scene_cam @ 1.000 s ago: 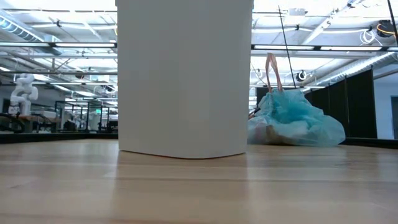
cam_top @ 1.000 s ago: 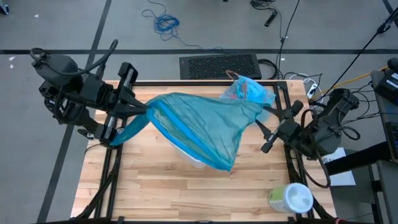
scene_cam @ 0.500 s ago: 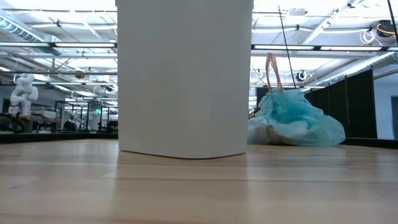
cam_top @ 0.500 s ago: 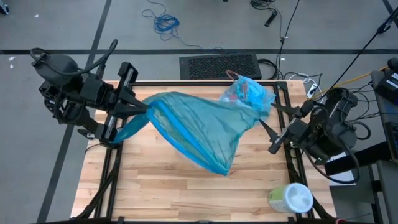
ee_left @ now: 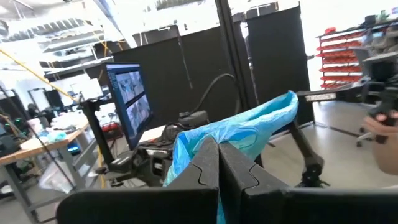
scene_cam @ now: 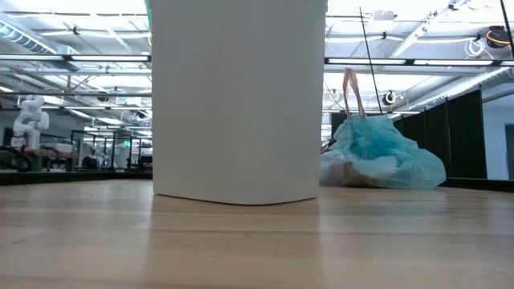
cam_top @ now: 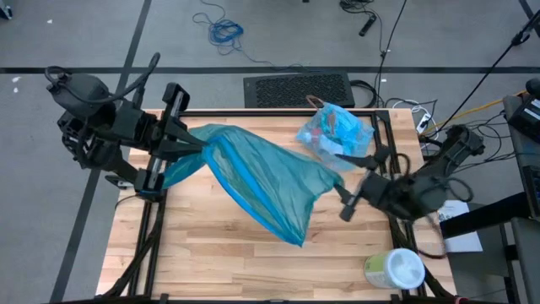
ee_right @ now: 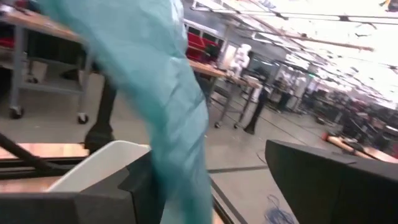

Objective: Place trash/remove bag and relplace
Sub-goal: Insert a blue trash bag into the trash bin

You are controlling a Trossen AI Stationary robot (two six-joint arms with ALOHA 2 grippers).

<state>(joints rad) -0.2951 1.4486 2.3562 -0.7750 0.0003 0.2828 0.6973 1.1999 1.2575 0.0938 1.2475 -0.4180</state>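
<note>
A dark teal-green plastic bag is draped across the middle of the table, covering the white bin beneath it. My left gripper is shut on the bag's left end. My right gripper is open at the bag's right end, and in the right wrist view the bag hangs between its fingers. The full light-blue bag holding the trash rests on its underside at the table's far right, also visible in the low view as the light-blue bag. No loose trash is in view. My left gripper pinches the teal-green bag's bunched left end between its two shut fingers, coming level from the table's left. From the hold the plastic runs slack to the right and sags over the bin. My right gripper: the plastic hangs close to one finger, and I cannot tell whether they touch.
A white-and-green wipes tub stands at the near right corner. The bin's white rim shows in the right wrist view. Bare wood lies along the near side. A black keyboard-like mat sits beyond the far edge.
My right gripper has moved toward the table's left and near edge and turned. The teal-green bag's right end came in with it, so the plastic, stretched wide a second ago, now sags narrower and slack. The bag's left end stayed in my left gripper.
</note>
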